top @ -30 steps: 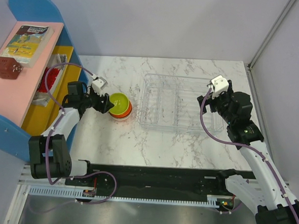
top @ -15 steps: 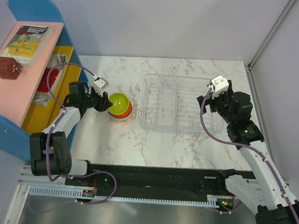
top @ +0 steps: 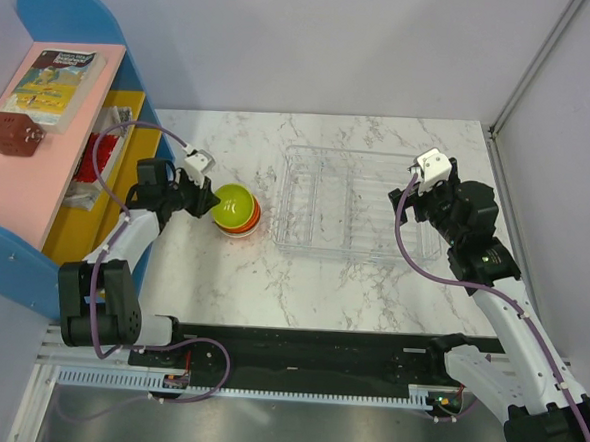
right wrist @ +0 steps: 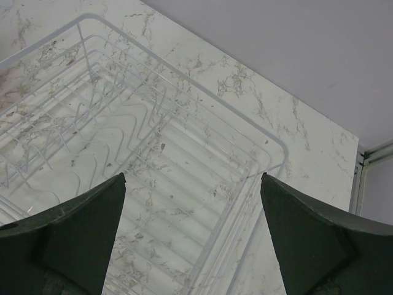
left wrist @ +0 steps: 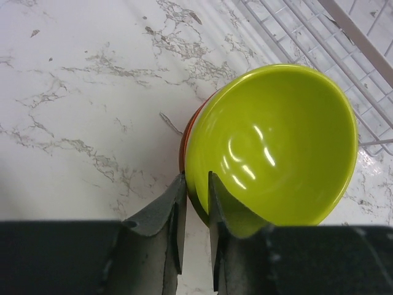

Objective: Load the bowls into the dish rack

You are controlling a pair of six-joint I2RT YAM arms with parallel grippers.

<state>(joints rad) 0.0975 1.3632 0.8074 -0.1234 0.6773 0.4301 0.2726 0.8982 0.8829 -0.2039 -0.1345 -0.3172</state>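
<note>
A lime green bowl tops a stack of orange bowls left of the clear dish rack. My left gripper is closing on the green bowl's near rim, one finger outside and one inside, and the bowl still sits in the orange bowl below it. The pale mint bowl is out of view. My right gripper is open and empty above the rack's right end.
A blue and pink shelf unit with a book and yellow bins stands at the left edge. A grey wall borders the table's far side, and a metal post stands at the right.
The left gripper has been closing on the rim of the lime green bowl, still on the orange stack. The right arm has not moved.
</note>
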